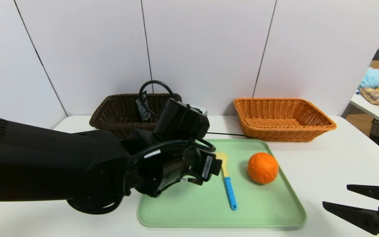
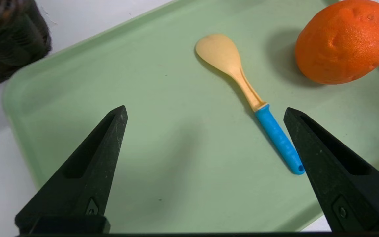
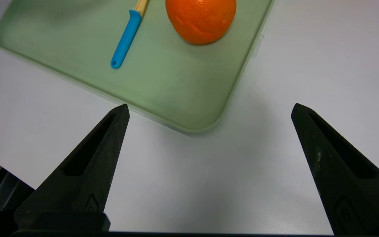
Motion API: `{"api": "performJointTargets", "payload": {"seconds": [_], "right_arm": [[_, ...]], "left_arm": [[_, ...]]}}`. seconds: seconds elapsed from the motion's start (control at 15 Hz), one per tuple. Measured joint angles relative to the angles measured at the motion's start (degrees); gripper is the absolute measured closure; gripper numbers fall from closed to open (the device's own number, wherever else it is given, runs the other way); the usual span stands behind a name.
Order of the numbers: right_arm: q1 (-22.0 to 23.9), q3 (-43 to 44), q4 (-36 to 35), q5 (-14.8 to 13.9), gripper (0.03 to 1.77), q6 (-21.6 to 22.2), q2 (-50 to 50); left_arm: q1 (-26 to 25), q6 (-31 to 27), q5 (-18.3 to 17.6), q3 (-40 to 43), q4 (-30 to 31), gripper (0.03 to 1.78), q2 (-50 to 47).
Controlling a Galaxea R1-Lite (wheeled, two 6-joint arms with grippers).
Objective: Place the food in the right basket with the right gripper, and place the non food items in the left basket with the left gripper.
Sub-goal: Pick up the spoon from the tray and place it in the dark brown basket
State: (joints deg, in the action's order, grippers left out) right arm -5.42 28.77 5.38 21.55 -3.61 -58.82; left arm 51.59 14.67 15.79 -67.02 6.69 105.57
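The orange fruit (image 1: 263,168) and the pale yellow spoon with a blue handle (image 1: 228,184) lie on a green tray (image 1: 268,210). A black tube with pale print (image 1: 142,108) leans inside the dark brown left basket (image 1: 110,113). The orange-tan right basket (image 1: 281,118) holds nothing I can see. My left gripper (image 2: 206,111) hovers open over the tray's left part, the spoon's handle (image 2: 279,140) close beside one finger (image 2: 324,158). My right gripper (image 1: 335,195) stands open over bare table off the tray's near right corner, the fruit (image 3: 201,19) farther ahead.
Both baskets stand at the table's back edge against a white panel wall. A black strand sticks out from my left arm above the table behind the tray. A second table with assorted objects (image 1: 378,90) stands off to the right.
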Motion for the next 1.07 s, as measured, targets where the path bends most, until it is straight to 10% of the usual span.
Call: {"api": "performJointTargets", "payload": {"seconds": [0.4, 1.07], "right_arm": [[0.0, -1.7, -1.2, 0.0, 0.10, 0.0, 0.4], [0.0, -2.1, -1.2, 0.0, 0.10, 0.1, 0.7]], "left_arm": [[4.3, 5.9, 11.1, -9.1, -6.4, 0.12, 8.6], [7.0, 20.4, 17.6, -28.1, -28.5, 0.12, 18.9]]}}
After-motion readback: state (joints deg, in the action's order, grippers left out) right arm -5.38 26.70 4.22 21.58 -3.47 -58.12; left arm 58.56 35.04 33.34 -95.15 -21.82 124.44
